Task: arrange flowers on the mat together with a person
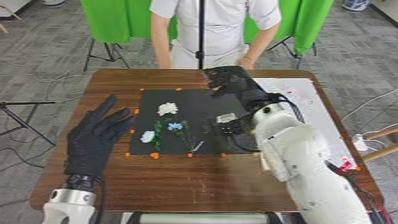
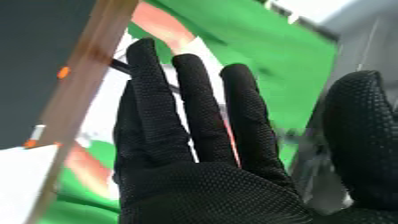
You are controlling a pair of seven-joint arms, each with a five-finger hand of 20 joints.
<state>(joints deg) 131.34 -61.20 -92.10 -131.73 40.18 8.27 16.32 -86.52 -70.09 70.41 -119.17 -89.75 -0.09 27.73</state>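
Two white flowers, light-blue flower (image 1: 175,126) on black mat (image 1: 194,100).

From the fingers of the right hand (image 1: 233,82), bare mat (image 1: 197,102) opens leftward and back toward the robot, giving a way through as far as the white flower (image 1: 167,108). Nearer the robot from there, the blue flower (image 1: 175,126) and other white flower (image 1: 147,136) block a low pass. Beyond the right fingers, a dark pole (image 1: 201,30) and the person (image 1: 219,30) stand in the way past the table (image 1: 209,187). Right of the left hand's (image 1: 91,142) fingers, the other white flower is the nearest obstacle; beyond their tips lies open wood.
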